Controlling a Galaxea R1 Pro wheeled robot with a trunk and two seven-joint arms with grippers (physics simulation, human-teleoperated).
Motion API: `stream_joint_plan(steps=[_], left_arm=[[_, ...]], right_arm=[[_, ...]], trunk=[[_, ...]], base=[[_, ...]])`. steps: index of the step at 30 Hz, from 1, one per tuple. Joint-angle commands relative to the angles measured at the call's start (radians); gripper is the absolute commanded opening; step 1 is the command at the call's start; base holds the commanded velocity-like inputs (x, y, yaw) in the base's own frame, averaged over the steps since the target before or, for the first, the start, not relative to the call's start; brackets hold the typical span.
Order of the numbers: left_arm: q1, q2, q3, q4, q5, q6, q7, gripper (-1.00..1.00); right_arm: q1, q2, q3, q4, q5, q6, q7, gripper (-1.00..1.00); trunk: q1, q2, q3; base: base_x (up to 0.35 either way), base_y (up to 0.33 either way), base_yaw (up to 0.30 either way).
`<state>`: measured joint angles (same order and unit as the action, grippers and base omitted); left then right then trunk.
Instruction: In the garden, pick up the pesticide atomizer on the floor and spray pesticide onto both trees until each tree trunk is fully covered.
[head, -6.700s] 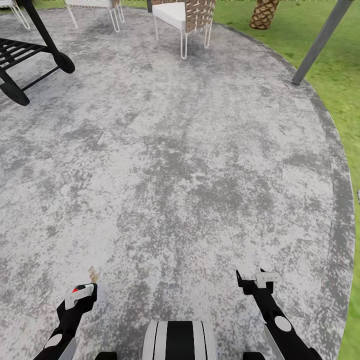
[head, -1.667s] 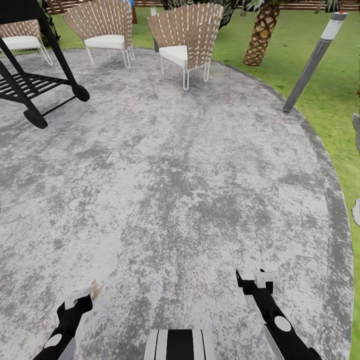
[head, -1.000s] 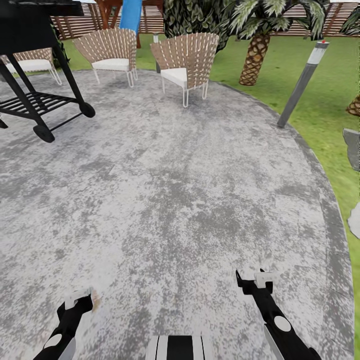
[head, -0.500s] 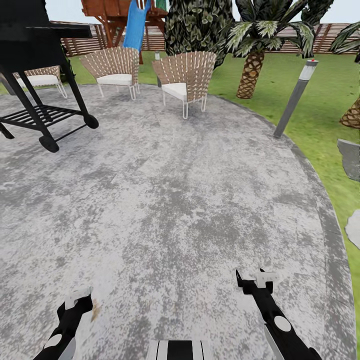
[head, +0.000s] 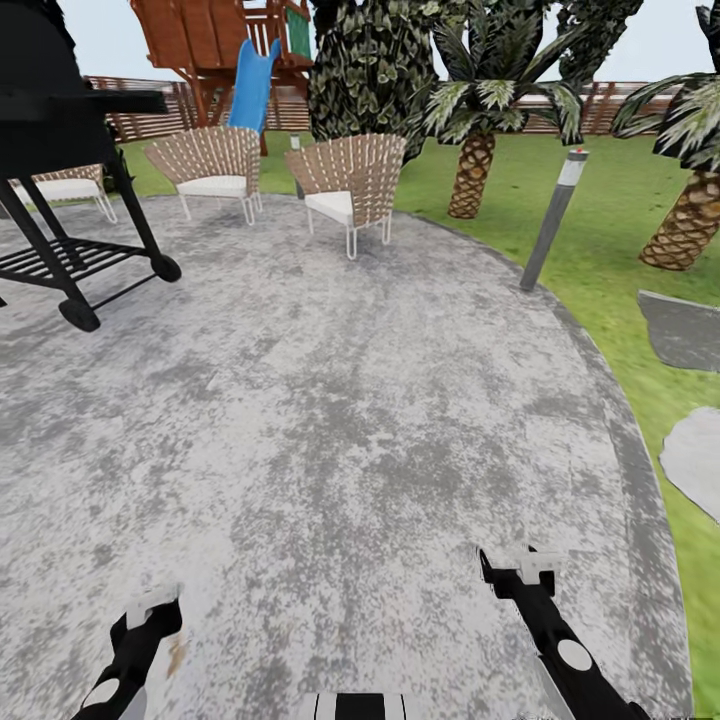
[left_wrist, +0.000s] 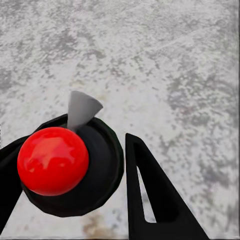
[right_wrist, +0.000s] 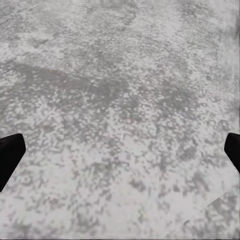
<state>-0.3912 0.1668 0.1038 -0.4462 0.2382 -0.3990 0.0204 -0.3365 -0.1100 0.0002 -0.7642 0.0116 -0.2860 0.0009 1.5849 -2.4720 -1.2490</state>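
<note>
Since the earlier frames the head camera had tilted upward: sky, the brown slat fence (head: 610, 100) and a wooden play structure with a blue slide (head: 252, 85) had come into view beyond the grey paving (head: 330, 400), while both arms kept their low places at the near edge.

The paving served as landmark. On its far side stood three wicker chairs with white cushions, the nearest (head: 352, 185) just inside the rim. A black wheeled cart (head: 60, 170) stood on its left part. Green lawn (head: 620, 240) ringed it to the right, where a thin grey bollard (head: 550, 232) rose just off the rim, with two scaly-trunked palms (head: 472, 160) and grey stepping stones (head: 690, 330) farther out. A dark bushy shrub (head: 372, 70) rose behind the chairs. No thick smooth tree trunk could be made out.

The left gripper (left_wrist: 85, 170) was clamped around the pesticide atomizer (left_wrist: 65, 165), a black body with a red ball top and grey nozzle, above the paving. The right gripper (right_wrist: 120, 150) stood spread wide, holding nothing, over bare paving.
</note>
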Motion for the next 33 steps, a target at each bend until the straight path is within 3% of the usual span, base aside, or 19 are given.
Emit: stream_joint_plan(steps=[1, 6, 8, 12, 17, 33], left_arm=[[0.006, 0.001, -0.002, 0.001, 0.003, -0.003, 0.003, -1.00], [0.054, 0.002, -0.002, 0.002, 0.001, -0.004, 0.004, -1.00], [0.070, 0.003, -0.002, 0.001, -0.001, -0.004, 0.004, -1.00], [0.094, 0.004, -0.001, 0.002, -0.003, -0.004, 0.004, -1.00], [0.133, 0.005, -0.001, 0.001, -0.006, -0.005, 0.003, -1.00], [0.143, -0.003, -0.012, 0.003, -0.013, -0.001, 0.000, -1.00]], right_arm=[[0.000, -0.003, 0.000, 0.008, 0.001, -0.003, 0.000, 1.00], [0.021, -0.037, -0.001, 0.069, 0.000, -0.018, -0.003, 1.00], [0.052, -0.055, -0.002, 0.099, -0.002, -0.049, -0.004, 1.00], [0.098, -0.066, -0.008, 0.137, -0.006, -0.116, -0.006, 1.00], [0.131, -0.070, -0.057, 0.165, -0.005, -0.168, -0.004, 1.00], [0.139, -0.057, -0.063, 0.262, -0.013, -0.171, -0.006, 1.00]], trunk=[[-0.004, 0.007, 0.004], [-0.023, 0.042, 0.026], [-0.031, 0.056, 0.035], [-0.046, 0.084, 0.053], [-0.065, 0.119, 0.075], [-0.127, 0.231, 0.145]], base=[[0.000, 0.000, -0.202], [0.000, 0.000, -0.205], [0.000, 0.000, -0.206], [0.000, 0.000, -0.206], [0.000, 0.000, -0.206], [0.000, 0.000, -0.214]])
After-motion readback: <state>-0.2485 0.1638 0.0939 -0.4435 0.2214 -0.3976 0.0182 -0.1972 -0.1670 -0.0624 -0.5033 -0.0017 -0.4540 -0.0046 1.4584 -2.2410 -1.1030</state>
